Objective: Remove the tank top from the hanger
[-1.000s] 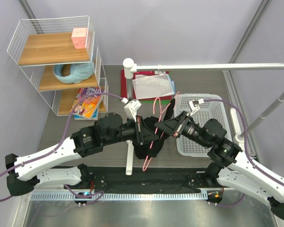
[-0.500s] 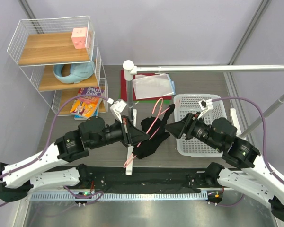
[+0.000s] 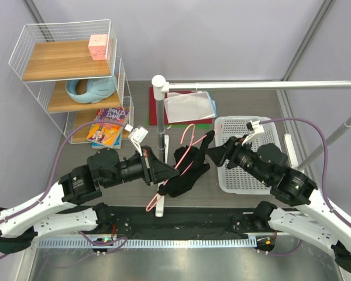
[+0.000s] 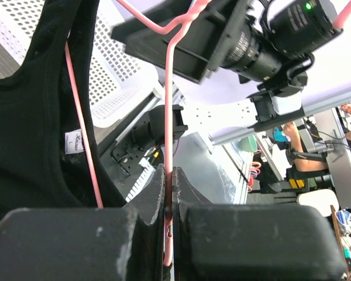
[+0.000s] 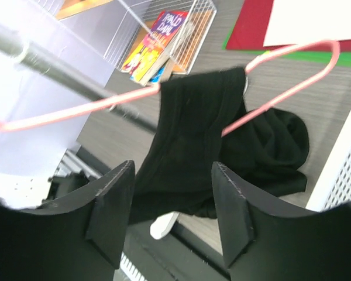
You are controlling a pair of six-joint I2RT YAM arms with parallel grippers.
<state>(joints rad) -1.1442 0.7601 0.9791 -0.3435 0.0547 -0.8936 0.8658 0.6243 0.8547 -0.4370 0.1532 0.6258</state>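
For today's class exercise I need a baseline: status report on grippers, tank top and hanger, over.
Left gripper shut on hanger. Right gripper open, holding nothing. Tank top draped over hanger, not off yet. White pole close beside left gripper.

Pale lilac walls (image 3: 222, 35) close in a grey wood-grain counter (image 3: 137, 96) under soft, even light. At the far left stands a white wire shelf (image 3: 121, 76) with three wooden boards. A pink cube (image 3: 98, 47) sits on the top board, a blue neck pillow on the middle one, and picture books (image 3: 108, 126) on the lowest. A white pole (image 3: 159, 117) rises mid-counter and carries a rail (image 3: 263, 84) running off to the right. Beside the pole lies a red mat (image 3: 154, 114) with a white sheet (image 3: 187, 107) on it. A white basket (image 3: 229, 175) sits to the right. A black strip (image 3: 181, 221) and a metal sheet (image 3: 181, 263) line the near edge.
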